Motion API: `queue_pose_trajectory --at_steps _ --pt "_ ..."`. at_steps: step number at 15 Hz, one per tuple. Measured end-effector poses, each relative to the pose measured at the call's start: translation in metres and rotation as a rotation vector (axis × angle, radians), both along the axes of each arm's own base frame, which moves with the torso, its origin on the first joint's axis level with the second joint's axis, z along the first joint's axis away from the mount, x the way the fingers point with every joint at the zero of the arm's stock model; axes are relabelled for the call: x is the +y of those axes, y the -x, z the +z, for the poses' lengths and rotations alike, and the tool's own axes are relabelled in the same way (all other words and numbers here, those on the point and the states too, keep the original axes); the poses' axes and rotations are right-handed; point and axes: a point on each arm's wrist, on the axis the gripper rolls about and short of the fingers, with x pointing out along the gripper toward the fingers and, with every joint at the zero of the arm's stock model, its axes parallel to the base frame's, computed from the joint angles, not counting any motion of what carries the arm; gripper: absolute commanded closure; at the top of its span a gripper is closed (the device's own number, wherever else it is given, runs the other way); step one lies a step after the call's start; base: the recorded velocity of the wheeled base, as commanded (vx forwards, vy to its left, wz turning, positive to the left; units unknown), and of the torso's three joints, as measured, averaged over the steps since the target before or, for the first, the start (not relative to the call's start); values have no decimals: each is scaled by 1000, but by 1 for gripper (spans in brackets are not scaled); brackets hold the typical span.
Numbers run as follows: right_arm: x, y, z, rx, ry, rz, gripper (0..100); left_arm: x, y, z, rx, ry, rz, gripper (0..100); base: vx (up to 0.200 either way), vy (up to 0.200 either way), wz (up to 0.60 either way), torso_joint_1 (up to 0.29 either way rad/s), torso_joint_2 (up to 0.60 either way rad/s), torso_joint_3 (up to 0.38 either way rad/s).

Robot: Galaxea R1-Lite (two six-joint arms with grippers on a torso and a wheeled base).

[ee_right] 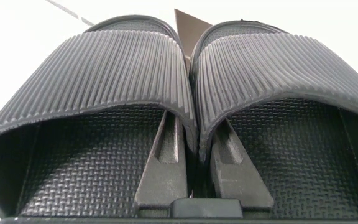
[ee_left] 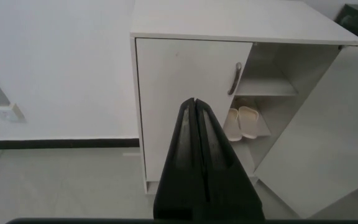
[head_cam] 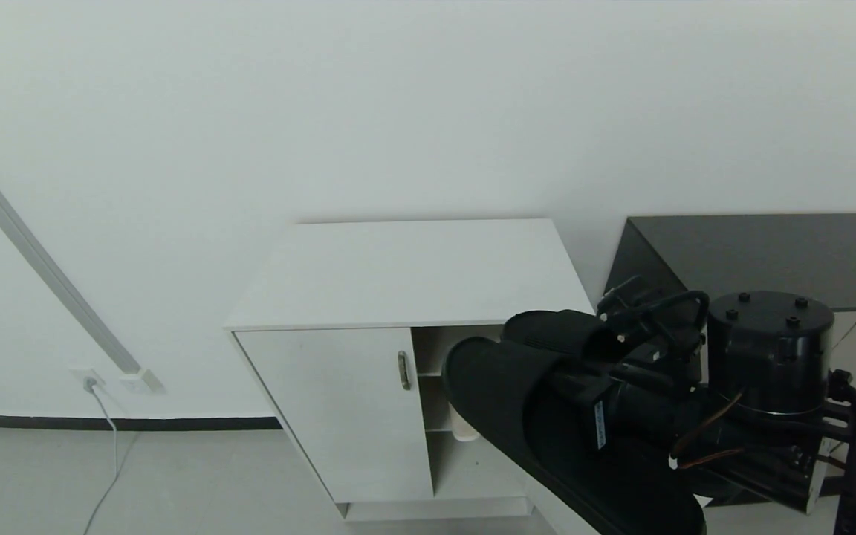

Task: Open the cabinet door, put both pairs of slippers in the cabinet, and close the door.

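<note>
Right fingers: both fingers of the right gripper are slid under the straps, one in each shoe, and squeeze the two inner side walls together between them.
Left fingers: left gripper has its fingers pressed flat against each other with nothing between them.
Black slippers: the black slippers hang as a pair, side by side and touching, off the floor on the right gripper. From the head view they sit in front of the open right half of the cabinet. How near they are to the opening I cannot tell.
Beige slippers: the beige slippers lie side by side on the second shelf down, inside the open compartment.
Cabinet: the white cabinet stands against the wall on a pale floor.
Left door: the left door is closed, with a metal handle upright at its inner edge.
Right door: the right door is swung wide open.
Shelves: an upper shelf is above the beige pair.
Left arm position: the gripper hangs in front of the closed left door, apart from it, pointing toward the cabinet.
Surroundings: a dark table is just beside the cabinet on the robot's right. A wall socket with a grey cable is on the left, well apart.
</note>
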Motion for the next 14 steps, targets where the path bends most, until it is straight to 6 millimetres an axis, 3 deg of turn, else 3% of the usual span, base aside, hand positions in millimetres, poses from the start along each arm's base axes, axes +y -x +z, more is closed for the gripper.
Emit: queue_pose_trajectory --at_steps 4,14 --pt "1 1 -2 4 5 4 100 0 0 0 0 0 0 100 0 0 0 -29 66 36" --pt "2 2 -4 4 16 11 100 0 0 0 0 0 -1 100 0 0 0 -163 366 204"
